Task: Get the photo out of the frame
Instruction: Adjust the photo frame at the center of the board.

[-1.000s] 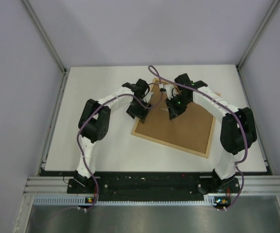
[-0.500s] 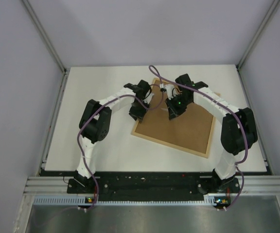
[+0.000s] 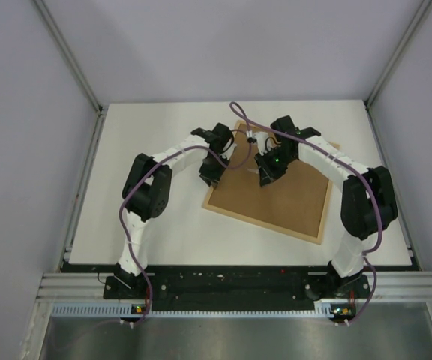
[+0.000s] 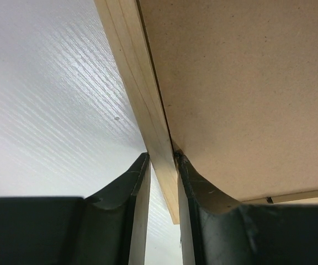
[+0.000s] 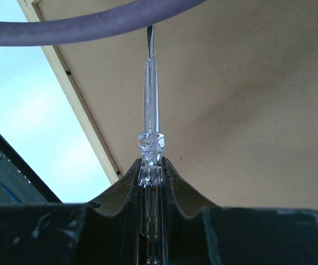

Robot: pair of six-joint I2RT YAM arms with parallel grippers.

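Frame (image 3: 291, 206) face-down on desk (image 3: 148, 150), set at an angle between both arms, brown backing board (image 4: 247, 83) uppermost. No sight of photo; presumably under that board, cannot confirm.

Left tool (image 4: 162, 159): narrow, pinching the light-wood rail (image 4: 145, 94) on the frame's left side, pads (image 4: 128, 185) straddling it, one outside, one against the board edge. Right tool (image 5: 150, 165): closed on a clear-handled screwdriver (image 5: 150, 94), blade aimed at the far part of the board near the far-left rail. Tip hidden behind purple cable (image 5: 93, 25), so cannot tell whether touching.

Handling, as judged:
- Frame: rigid wood, probably light enough to skid on the smooth desk. Worth pinning by the rail, as now. Possibly a clear pane underneath, unseen; treat as fragile, no twisting.
- Board: thin, stiff, seems to sit flush in the recess. Needs levering at an edge, then lifting by that edge.
- Photo: likely thin paper, floppy, easy to crease. Best taken by a corner or edge and kept flat.

Room:
- Plenty of bare desk left of the frame and along its near side for laying the board aside.
- Far corner of frame close to the desk's far edge; little slack there.
- Right corner near the right arm's links.
- Enclosure walls well apart from both tools.
- Cable loop hanging over the far corner; snag risk when levering.
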